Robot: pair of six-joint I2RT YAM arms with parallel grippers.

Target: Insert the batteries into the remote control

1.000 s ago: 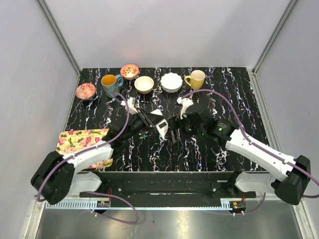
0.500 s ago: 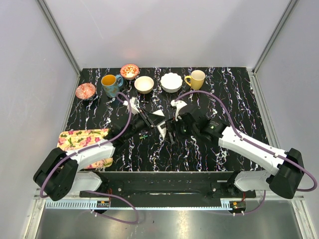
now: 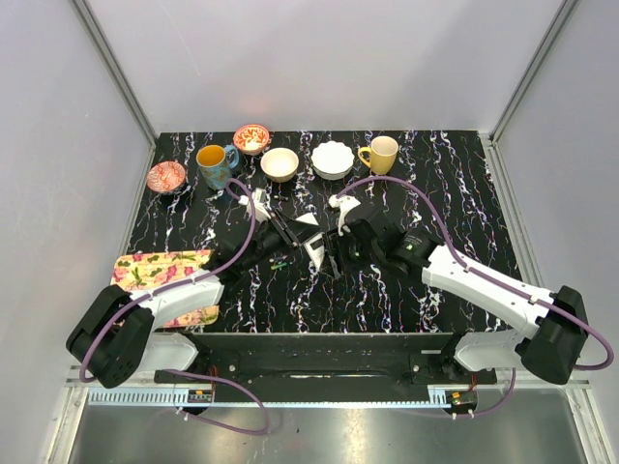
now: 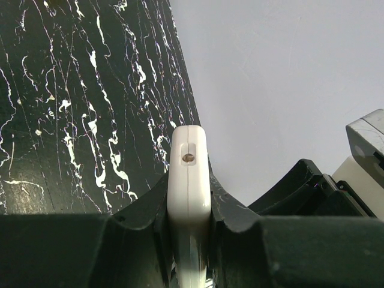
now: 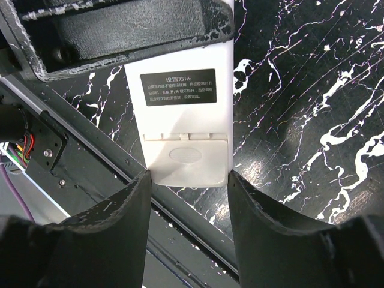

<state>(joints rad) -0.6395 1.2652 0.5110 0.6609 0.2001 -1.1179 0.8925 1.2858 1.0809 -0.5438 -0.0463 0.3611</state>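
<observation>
My left gripper is shut on the white remote control and holds it edge-on above the table; in the left wrist view the remote is clamped between both fingers. In the right wrist view the remote's back faces me, with a black label and the closed battery cover. My right gripper is closed, its fingertips gripping either side of the remote's lower end. A tiny green speck, perhaps a battery, lies by the left arm. It is too small to tell.
Along the table's back stand a red bowl, a blue mug, a patterned bowl, a cream bowl, a white scalloped bowl and a yellow mug. A floral cloth lies front left.
My right gripper has closed on the remote's end. The left gripper has kept hold of the remote and barely moved.
</observation>
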